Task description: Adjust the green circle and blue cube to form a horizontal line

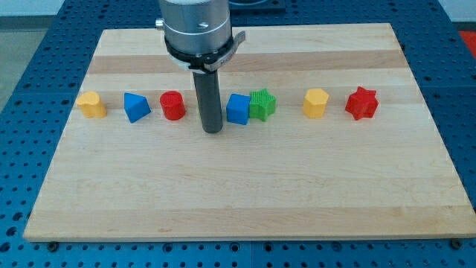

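Observation:
The blue cube (238, 109) sits near the board's middle, touching a green star-shaped block (262, 103) on its right. I see no round green block; the rod could hide one. My tip (213, 131) rests on the board just left of the blue cube, a small gap apart, and slightly lower in the view. A red cylinder (172, 106) lies to the tip's left.
All blocks lie in one row across the wooden board (238, 193): a yellow block (91, 104) at far left, a blue triangle (136, 107), then at right a yellow hexagon (315, 103) and a red star (362, 103). The arm's grey housing (195, 26) hangs over the board's top edge.

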Robot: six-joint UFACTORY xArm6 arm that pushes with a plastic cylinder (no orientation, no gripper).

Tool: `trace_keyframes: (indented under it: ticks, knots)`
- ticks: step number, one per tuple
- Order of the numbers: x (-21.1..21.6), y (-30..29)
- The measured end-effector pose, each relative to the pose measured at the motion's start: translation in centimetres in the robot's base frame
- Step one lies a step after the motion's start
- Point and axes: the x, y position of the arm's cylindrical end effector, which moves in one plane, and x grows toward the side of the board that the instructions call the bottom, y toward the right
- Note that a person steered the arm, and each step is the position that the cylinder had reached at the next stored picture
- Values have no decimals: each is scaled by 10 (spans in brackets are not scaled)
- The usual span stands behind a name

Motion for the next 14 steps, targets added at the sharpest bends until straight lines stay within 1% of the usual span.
trace_keyframes:
  ticks: [2,3,4,5,7,10,11,12,13,14]
  knots:
    - [0,-12]
    - [11,-8]
    - [27,52]
    - [27,130]
    - [21,248]
    - [11,261]
    - [-16,313]
    - [-85,345]
    - [-158,345]
    - [-240,330]
